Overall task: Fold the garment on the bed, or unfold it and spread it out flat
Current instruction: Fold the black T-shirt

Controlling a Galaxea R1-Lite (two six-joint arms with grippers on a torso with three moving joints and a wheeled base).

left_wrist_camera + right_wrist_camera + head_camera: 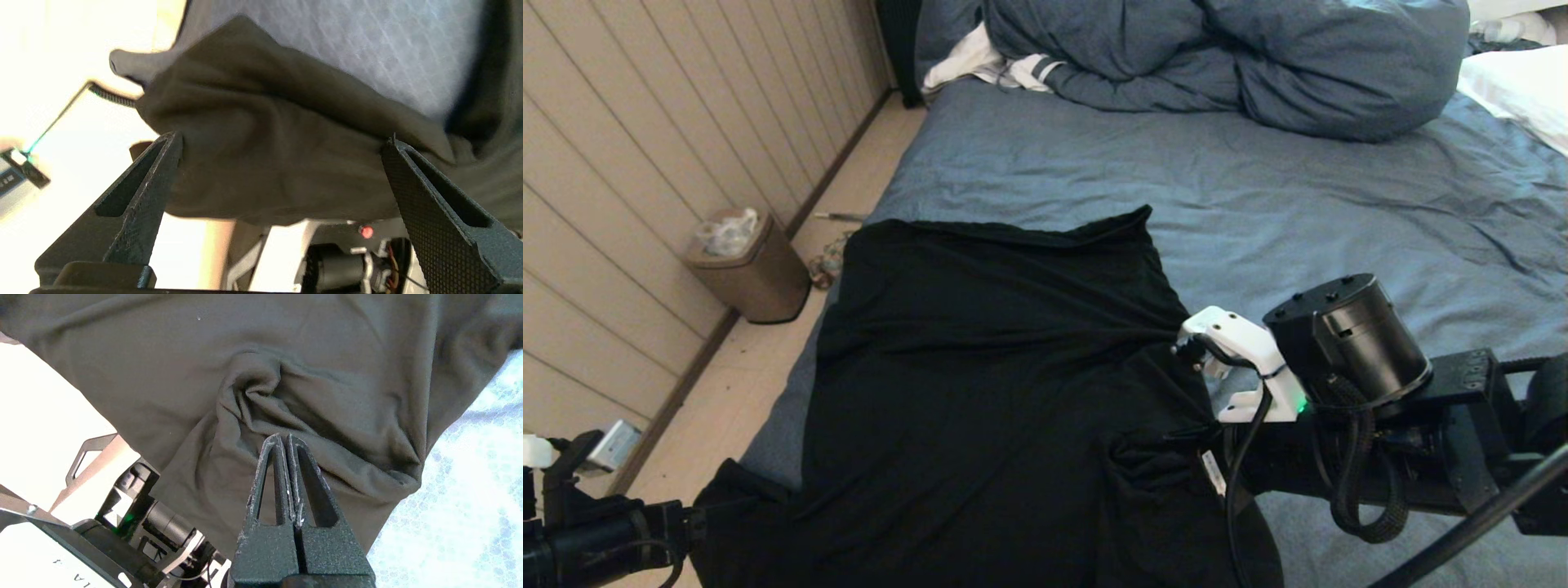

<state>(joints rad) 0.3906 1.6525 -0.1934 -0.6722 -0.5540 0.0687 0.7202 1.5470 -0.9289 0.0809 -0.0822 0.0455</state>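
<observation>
— Shirt first, from up top: the garment [1005,384] lies black and mostly spread on the bed [1339,204], its near-left corner spilling over the edge at about 7 o'clock. Where are the arms?

— The right gripper [1188,441] sits at the shirt's 3 o'clock edge, creases fanning from it. The left gripper is low at 8 o'clock, mostly out of frame there.

— And the left wrist view?

— The left gripper [282,143] has its fingers [163,163] released wide, with the hanging corner of the garment [278,163] dead ahead between the tips, nothing clamped. I'd say that arm is the nearer one for it.

— Right wrist view?

— The right gripper [284,437] has its fingers clenched on nothing, just over the garment [261,396].
</observation>
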